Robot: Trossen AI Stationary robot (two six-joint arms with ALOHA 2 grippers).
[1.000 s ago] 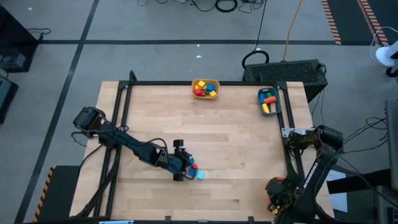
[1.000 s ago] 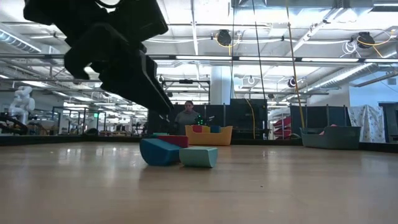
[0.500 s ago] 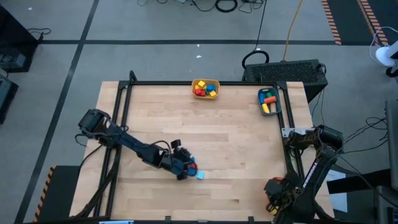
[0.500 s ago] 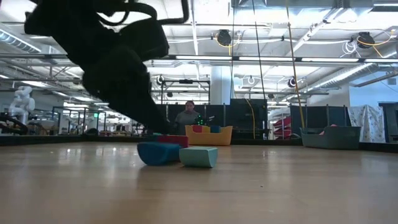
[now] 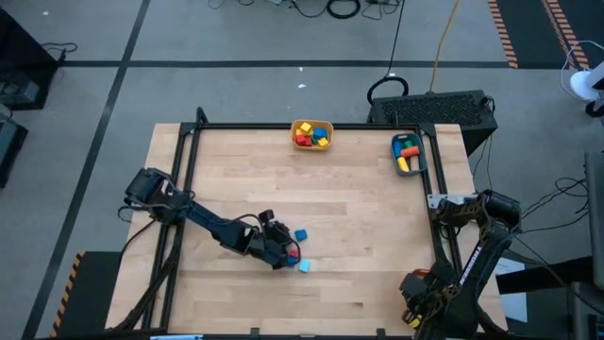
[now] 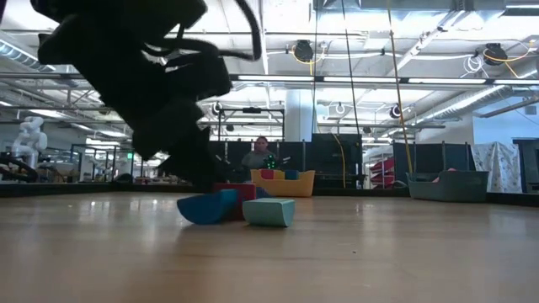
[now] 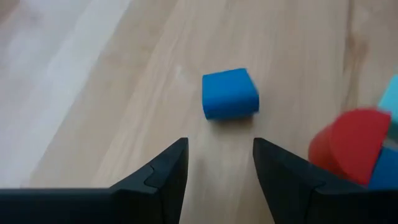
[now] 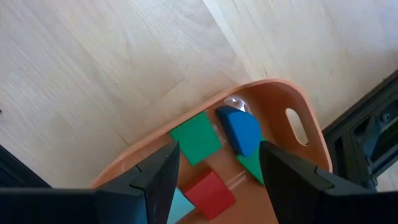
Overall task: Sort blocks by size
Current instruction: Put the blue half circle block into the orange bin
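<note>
A small cluster of blocks lies near the table's front middle: a blue block (image 5: 300, 234), a red one (image 5: 293, 253) and a cyan one (image 5: 304, 266). In the low view another blue block (image 6: 206, 208) sits tilted, just left of the red block (image 6: 236, 192) and the cyan block (image 6: 269, 212). My left gripper (image 7: 219, 149) is open and slants down at the table from the left. The far blue block (image 7: 230, 93) lies just ahead of its fingers, and the red block (image 7: 348, 146) is off to one side. My right gripper (image 8: 217, 155) hangs open above an orange bin (image 8: 273, 99) with blocks inside. My left gripper (image 5: 283, 248) comes down slanting from the table's left side, right over the left end of the tilted blue block (image 6: 189, 210). Its dark bulk hides that spot, so I cannot tell whether a finger touches the block. Nothing is between its fingers.
A yellow bin (image 5: 312, 134) with blocks stands at the far edge's middle, and a teal bin (image 5: 408, 154) with blocks at the far right. The orange bin holds green (image 8: 196, 137), blue (image 8: 241, 130) and red (image 8: 208, 193) blocks. Bare wood spreads across the table's middle and right.
My left gripper has come down toward the table at the block cluster and rolled about its own axis, still open. In the low view the near blue block has shifted a little to the left and tipped, one end raised. The red and cyan blocks stay put.
</note>
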